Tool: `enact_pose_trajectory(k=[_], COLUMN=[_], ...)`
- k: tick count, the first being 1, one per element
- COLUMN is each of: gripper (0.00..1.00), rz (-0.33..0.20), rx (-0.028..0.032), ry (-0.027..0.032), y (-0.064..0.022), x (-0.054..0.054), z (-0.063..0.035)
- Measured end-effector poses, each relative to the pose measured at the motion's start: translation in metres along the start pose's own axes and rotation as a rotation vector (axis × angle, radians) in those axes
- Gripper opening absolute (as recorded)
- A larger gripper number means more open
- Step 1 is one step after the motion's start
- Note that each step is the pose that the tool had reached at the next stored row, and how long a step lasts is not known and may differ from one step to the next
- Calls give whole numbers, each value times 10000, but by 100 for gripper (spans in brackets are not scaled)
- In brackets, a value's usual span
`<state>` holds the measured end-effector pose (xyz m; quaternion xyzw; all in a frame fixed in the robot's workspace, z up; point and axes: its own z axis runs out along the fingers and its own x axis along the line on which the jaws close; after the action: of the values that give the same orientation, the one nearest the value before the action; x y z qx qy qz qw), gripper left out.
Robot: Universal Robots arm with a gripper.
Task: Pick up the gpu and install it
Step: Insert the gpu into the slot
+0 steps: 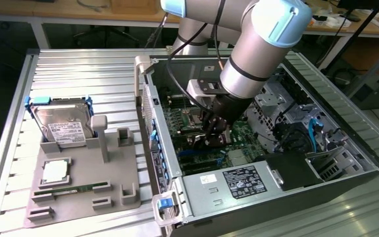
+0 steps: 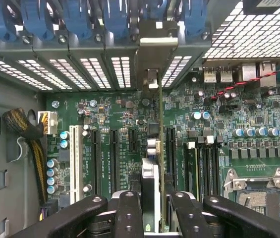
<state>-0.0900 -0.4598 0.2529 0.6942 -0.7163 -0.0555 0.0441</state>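
Observation:
My gripper (image 1: 214,132) reaches down into the open computer case (image 1: 176,197), over the green motherboard (image 1: 176,121). In the wrist view the gripper (image 2: 152,201) is shut on the gpu (image 2: 160,144), which I see edge-on as a thin card standing upright between the two black fingers (image 2: 130,210). The card's silver metal bracket (image 2: 157,47) lies against the slotted rear wall of the case, among the perforated slot covers (image 2: 95,72). The card's lower edge runs along the motherboard between the black expansion slots (image 2: 170,148). Whether it sits in a slot I cannot tell.
A grey fixture tray (image 1: 77,197) on the exterior view's left holds a silver hard drive with blue rails (image 1: 61,123), a square chip (image 1: 56,170) and a green memory stick (image 1: 71,190). Inside the case are the power supply (image 1: 242,180), the processor socket (image 2: 258,193) and a cable bundle (image 2: 23,129).

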Motion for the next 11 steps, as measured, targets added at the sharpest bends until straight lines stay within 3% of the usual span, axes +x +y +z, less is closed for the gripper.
enact_pose_trajectory(k=[11], gripper=[27], rz=[1], rx=[-45], ry=[-7], y=[4], x=[2], z=[39])
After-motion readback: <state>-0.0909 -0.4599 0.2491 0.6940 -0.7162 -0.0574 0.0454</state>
